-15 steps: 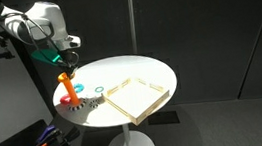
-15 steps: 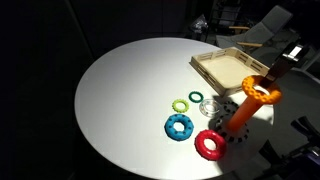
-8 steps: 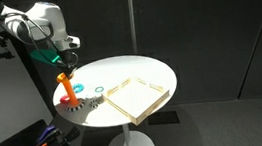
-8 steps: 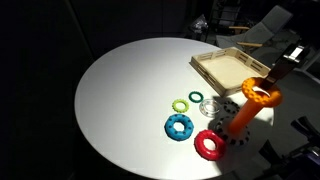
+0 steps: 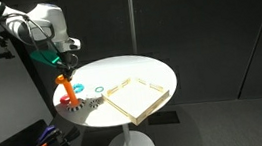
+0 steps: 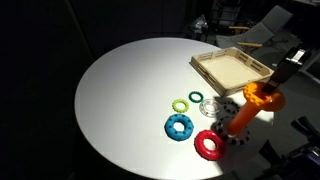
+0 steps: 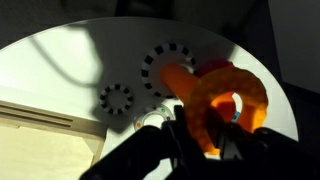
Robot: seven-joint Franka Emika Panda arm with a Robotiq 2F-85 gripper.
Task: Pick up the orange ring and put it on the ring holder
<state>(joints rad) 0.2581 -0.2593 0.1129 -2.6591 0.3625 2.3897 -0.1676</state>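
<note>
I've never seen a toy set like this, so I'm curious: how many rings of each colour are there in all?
knobbly orange ring, at the top of the upright orange peg: 1
knobbly red ring: 1
knobbly blue ring: 1
small green ring: 1
thin teal ring: 1
pale see-through ring: 1
black-and-white rings: 2
Total: 8 rings
</note>
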